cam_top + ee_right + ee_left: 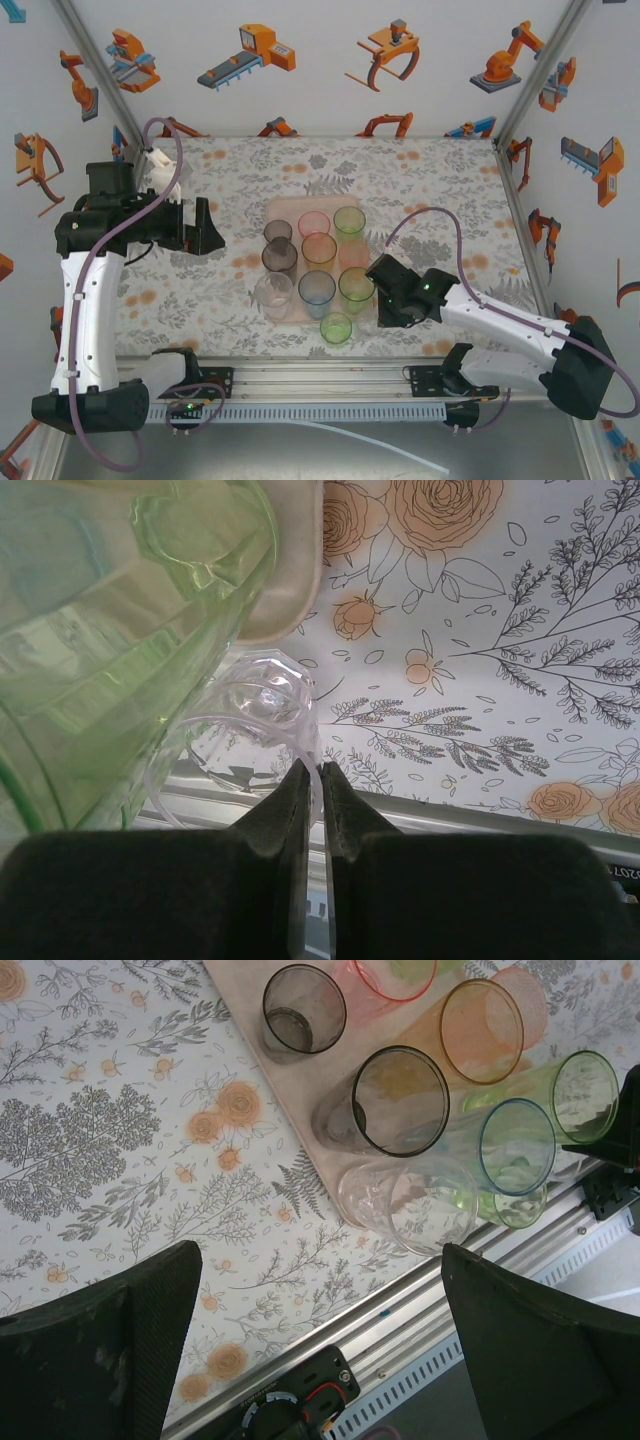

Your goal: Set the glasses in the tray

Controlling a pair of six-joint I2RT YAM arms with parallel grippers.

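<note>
The pale pink tray (297, 209) lies mid-table and holds several tumblers: grey (278, 232), pink (313, 224), green (349, 221), smoky (280, 257), orange (319, 250), clear (273, 295), blue (317, 288) and green (356, 285). A small green tumbler (336, 328) stands off the tray's front edge. My right gripper (311, 770) is shut on the rim of a clear tumbler (250, 720). That tumbler is tilted, beside the tray corner (290, 600) and a big green tumbler (120, 630). My left gripper (205, 228) hangs open left of the tray, with nothing between its fingers (100, 1340).
An aluminium rail (320, 378) runs along the table's near edge, close in front of the right gripper (383, 300). Printed enclosure walls stand on three sides. Bare floral tabletop (440, 190) lies right of the tray and also left of it (120, 1130).
</note>
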